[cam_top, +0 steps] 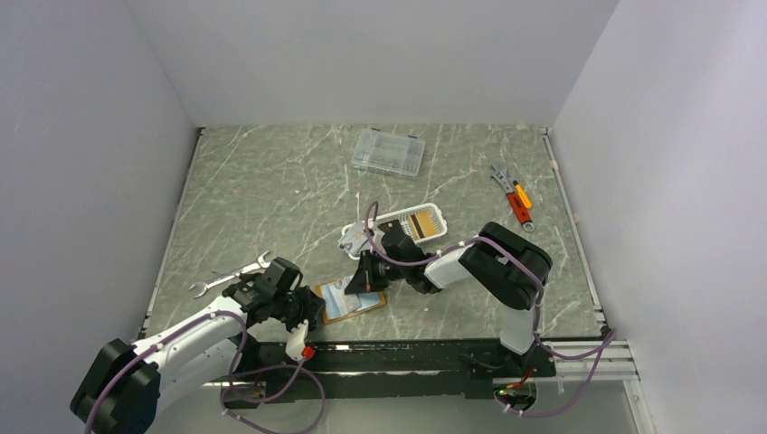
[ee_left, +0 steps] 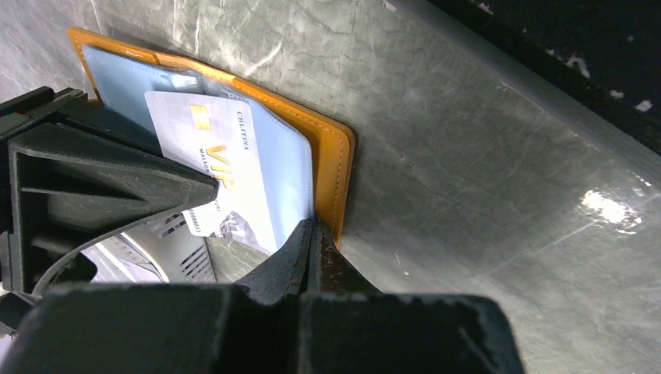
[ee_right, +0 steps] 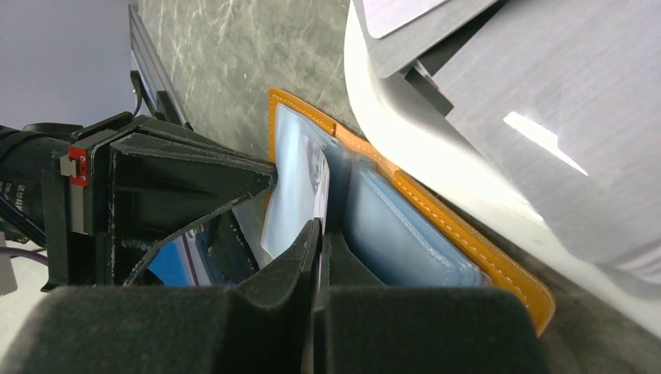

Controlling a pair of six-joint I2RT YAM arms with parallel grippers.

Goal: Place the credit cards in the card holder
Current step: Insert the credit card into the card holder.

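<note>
lying open on the table [cam_top: 271, 199] close to the arm bases, the card holder [ee_left: 323, 144] has one grey-white card [ee_left: 222, 167] partly slid into a pale blue inner pocket, with much of its face outside. the right tool [ee_right: 319, 230] is clenched on that card, and the left tool [ee_left: 312, 232] is clenched at the holder's rim, seemingly pinning it, though i cannot tell if leather sits between its fingers. the task looks early: this card needs seating, and a gold-brown card [cam_top: 421, 223] waits in the white basket [cam_top: 438, 217] behind.
</note>
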